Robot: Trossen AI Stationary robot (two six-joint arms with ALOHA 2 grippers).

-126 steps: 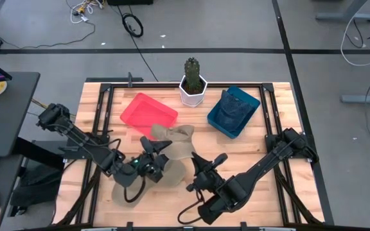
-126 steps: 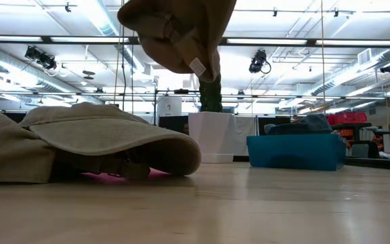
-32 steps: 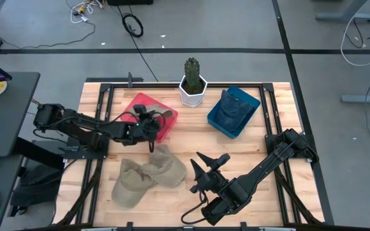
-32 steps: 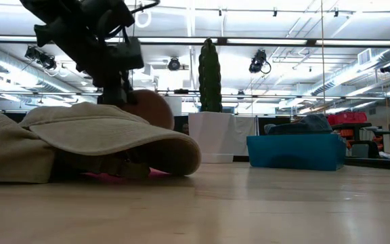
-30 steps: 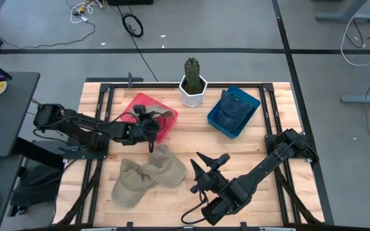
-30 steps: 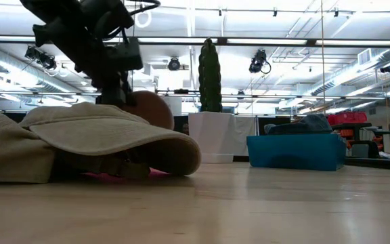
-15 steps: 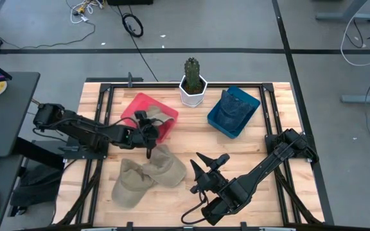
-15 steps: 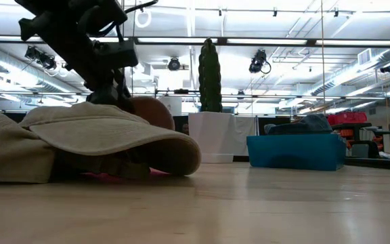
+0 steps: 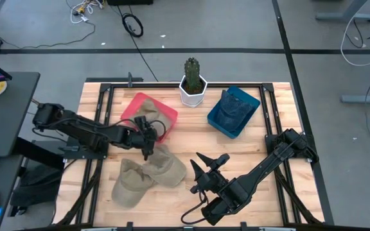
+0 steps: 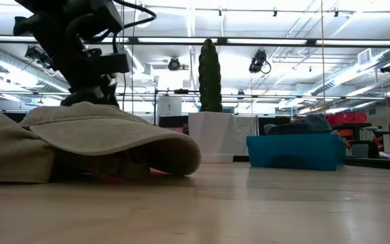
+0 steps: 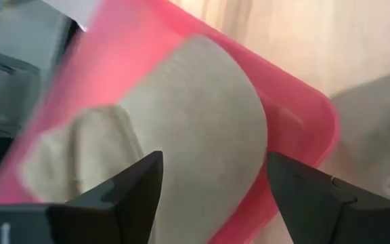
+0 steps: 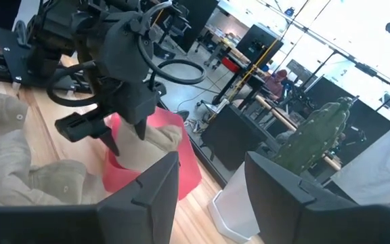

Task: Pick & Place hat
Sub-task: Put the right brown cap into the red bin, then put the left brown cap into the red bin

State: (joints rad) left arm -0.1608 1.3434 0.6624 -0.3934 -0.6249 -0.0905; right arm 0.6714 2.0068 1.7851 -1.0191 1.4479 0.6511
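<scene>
L gripper (image 9: 148, 136), fingers spread and empty, hangs over red tray's (image 9: 169, 118) near edge, 1 hat (image 9: 148, 109) inside; 2 hats (image 9: 148, 171) lie beside tray, nearer L arm.

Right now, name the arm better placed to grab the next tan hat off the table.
Left. The left gripper hangs open by the red tray, right above the tan hats on the table. The right gripper, also open, waits farther toward the blue bin side.

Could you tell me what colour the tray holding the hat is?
Red tray; the high view shows it best.
</scene>
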